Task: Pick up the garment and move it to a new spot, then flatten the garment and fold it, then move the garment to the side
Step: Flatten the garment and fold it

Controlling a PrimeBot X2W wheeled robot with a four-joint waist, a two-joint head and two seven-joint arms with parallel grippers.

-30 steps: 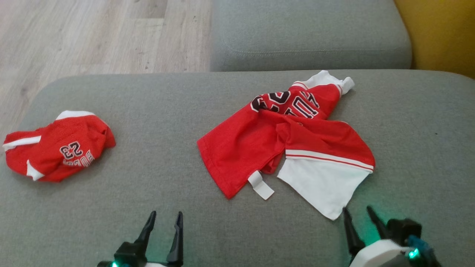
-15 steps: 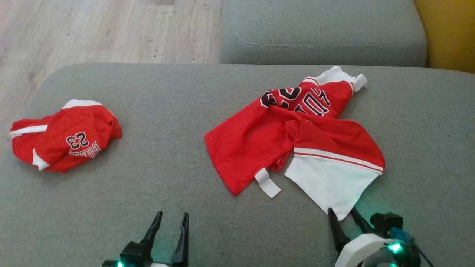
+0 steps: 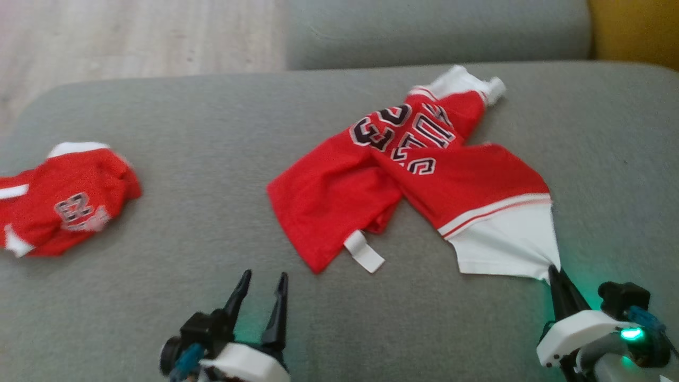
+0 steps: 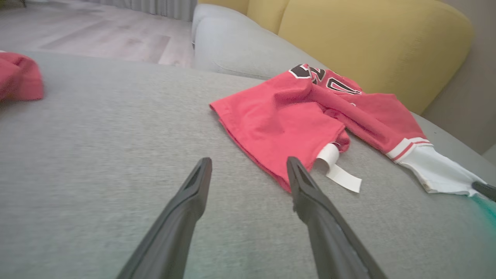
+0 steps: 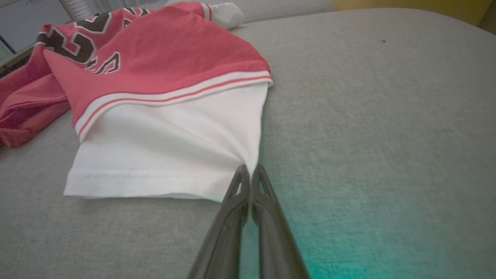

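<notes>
The garment [image 3: 414, 180], a red jersey with black-and-white lettering and a number on it, lies crumpled on the wide grey cushion [image 3: 212, 132], right of the cushion's middle in the head view. It is twisted across itself. One red part spreads toward the robot's left, and a white label [image 4: 339, 170] sticks out from that part's near hem. The other part runs toward the right and ends in a white panel [image 5: 166, 147] below a red-and-white striped band. The right gripper [image 5: 250, 168] has its two dark fingers pressed together on the near right corner of that panel. The white cloth gathers into creases that run into the fingertips, so the corner is pinched between them. The left gripper [image 3: 265, 276] is low over bare cushion, near the jersey's red hem but not touching it. Its fingers are spread apart with nothing between them. A second red garment [image 3: 63, 204] lies bunched at the cushion's far left, well apart from the first. Its print is blurred and seems to read 23. Beyond the cushion are a grey backrest [image 3: 435, 26], a yellow cushion [image 4: 372, 42] and pale wooden floor [image 3: 132, 37].
</notes>
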